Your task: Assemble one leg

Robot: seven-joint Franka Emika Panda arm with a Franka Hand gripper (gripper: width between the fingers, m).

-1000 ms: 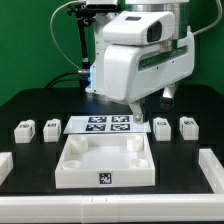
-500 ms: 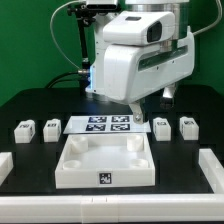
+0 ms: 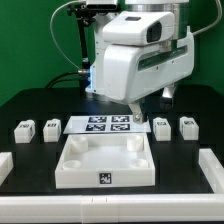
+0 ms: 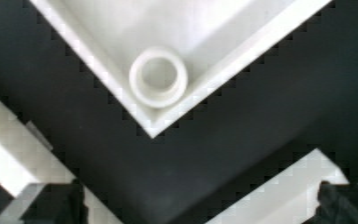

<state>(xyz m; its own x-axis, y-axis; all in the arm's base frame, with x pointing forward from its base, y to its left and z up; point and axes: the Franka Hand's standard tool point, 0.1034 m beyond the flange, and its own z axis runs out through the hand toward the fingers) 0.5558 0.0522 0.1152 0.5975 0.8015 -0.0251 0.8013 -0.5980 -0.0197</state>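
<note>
Four small white tagged legs stand on the black table: two at the exterior view's left [image 3: 24,129] [image 3: 50,127] and two at its right [image 3: 161,126] [image 3: 187,125]. The large white square panel [image 3: 70,168] lies in front of the middle. My gripper [image 3: 140,113] hangs near the panel's front right corner, above the table, holding nothing. In the wrist view a panel corner [image 4: 87,30] with its round socket [image 4: 158,78] shows beneath the gripper [image 4: 197,205]. The two dark fingertips [image 4: 51,205] stand far apart, so the gripper is open. No leg shows in the wrist view.
The marker board [image 3: 105,124] lies flat behind the panel, between the leg pairs. White raised rails border the table at the front [image 3: 110,207] and at both sides [image 3: 6,165] [image 3: 212,165]. The bulky white arm body [image 3: 140,60] fills the upper middle.
</note>
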